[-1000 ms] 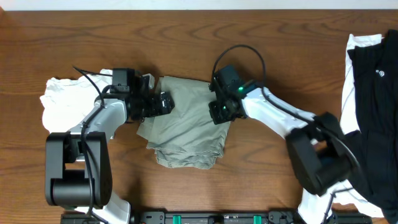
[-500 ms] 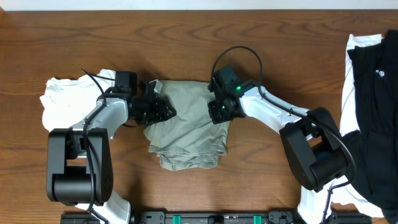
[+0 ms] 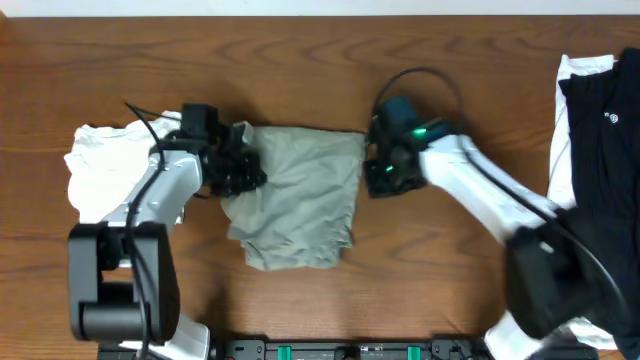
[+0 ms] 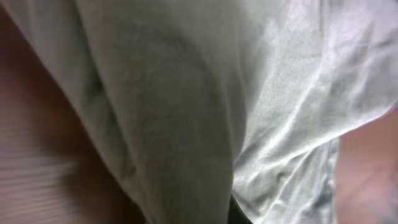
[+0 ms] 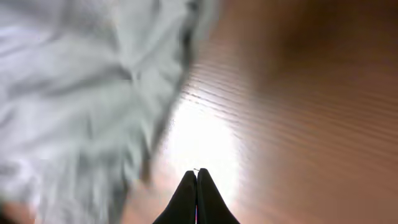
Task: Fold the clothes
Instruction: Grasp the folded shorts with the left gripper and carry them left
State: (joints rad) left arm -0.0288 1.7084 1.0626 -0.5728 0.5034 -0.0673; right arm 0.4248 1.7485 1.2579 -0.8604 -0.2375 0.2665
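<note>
Right gripper pinched empty beside shorts, left gripper on them (grip hidden)

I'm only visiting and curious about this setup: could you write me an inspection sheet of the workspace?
Surface: wooden table, brown grain.
Job's things: khaki shorts, rumpled, lying mid-table.
Clutter: white garment at left; black garment with white trim at right.
Grippers: left gripper at the shorts' left edge, state hidden by cloth; right gripper shut, empty, over bare wood beside the shorts.
Cables: black cable loops behind the right gripper.
Surroundings: black rail along the near edge.
</note>
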